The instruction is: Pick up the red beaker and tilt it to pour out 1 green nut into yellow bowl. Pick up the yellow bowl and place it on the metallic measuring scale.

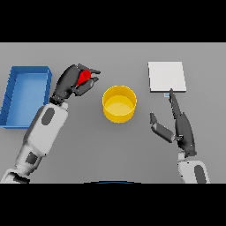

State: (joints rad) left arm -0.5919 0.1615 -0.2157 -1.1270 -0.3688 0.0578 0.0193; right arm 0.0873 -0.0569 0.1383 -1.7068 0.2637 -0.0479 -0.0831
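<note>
On the left of the grey table (110, 150), the red beaker (83, 77) was held in the left hand (70, 81), whose fingers were curled round it, just right of a blue tray (11, 95). The yellow bowl (119, 103) was seen at the centre, apart from both hands. The metallic measuring scale (166, 76) was placed far right. The right hand (178, 123) was held near the scale, fingers straight and spread, nothing grasped.
</note>
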